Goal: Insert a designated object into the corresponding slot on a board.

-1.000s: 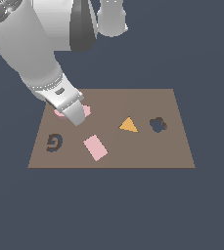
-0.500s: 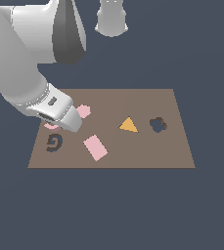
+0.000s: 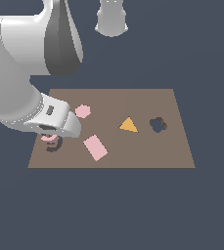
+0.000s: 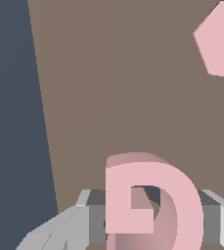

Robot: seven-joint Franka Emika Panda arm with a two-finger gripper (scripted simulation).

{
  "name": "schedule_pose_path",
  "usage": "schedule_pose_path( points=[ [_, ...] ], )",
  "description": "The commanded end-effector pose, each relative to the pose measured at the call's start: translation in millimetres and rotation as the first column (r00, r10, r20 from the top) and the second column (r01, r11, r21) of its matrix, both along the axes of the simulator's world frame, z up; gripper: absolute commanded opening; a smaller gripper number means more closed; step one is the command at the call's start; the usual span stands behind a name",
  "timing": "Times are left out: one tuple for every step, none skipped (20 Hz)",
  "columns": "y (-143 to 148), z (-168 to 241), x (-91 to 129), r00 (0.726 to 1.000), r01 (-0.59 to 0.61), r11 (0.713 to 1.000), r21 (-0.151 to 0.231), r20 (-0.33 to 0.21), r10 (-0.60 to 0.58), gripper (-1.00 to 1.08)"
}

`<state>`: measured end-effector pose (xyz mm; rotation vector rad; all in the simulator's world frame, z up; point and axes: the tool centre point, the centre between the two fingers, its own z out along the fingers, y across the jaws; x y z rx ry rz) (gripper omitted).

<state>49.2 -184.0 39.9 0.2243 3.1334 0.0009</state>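
Observation:
The pink G-shaped designated object [image 4: 155,205] sits between my gripper's [image 4: 152,222] grey fingers [image 4: 91,215], which are shut on it. In the exterior view only a sliver of the pink piece [image 3: 48,138] shows under the hand. My gripper [image 3: 50,137] hangs low over the near corner of the brown board [image 3: 133,100] on the exterior view's left. It is directly above the dark G-shaped slot [image 3: 55,145], whose edge peeks out beneath. I cannot tell whether the piece touches the slot.
On the board lie a pink hexagon [image 3: 83,111] [image 4: 220,41], a pink rectangle [image 3: 95,148] and an orange triangle [image 3: 128,125], with a dark flower-shaped cutout [image 3: 157,125]. The arm's bulky white links [image 3: 20,73] loom over the board's left side in the exterior view.
My gripper has carried the pink piece from beside the hexagon toward the near corner on the exterior view's left. It now covers most of the G slot.

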Motion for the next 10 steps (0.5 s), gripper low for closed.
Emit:
schedule_pose_path(
  points=[
    [1,0,7,0.999,-0.049,0.999,0.0,0.0,0.049,-1.0],
    [1,0,10,0.998,-0.065,0.998,0.0,0.0,0.065,-1.0],
    [1,0,12,0.997,-0.081,0.997,0.0,0.0,0.081,-1.0],
    [2,0,14,0.996,-0.094,0.996,0.0,0.0,0.094,-1.0],
    [2,0,16,0.994,-0.107,0.994,0.0,0.0,0.107,-1.0],
    [3,0,18,0.993,-0.118,0.993,0.0,0.0,0.118,-1.0],
    [3,0,19,0.992,-0.128,0.992,0.0,0.0,0.128,-1.0],
    [3,0,20,0.991,-0.137,0.991,0.0,0.0,0.137,-1.0],
    [4,0,21,0.99,-0.144,0.99,0.0,0.0,0.144,-1.0],
    [4,1,22,0.989,-0.15,0.989,0.0,0.0,0.15,-1.0]
  ],
)
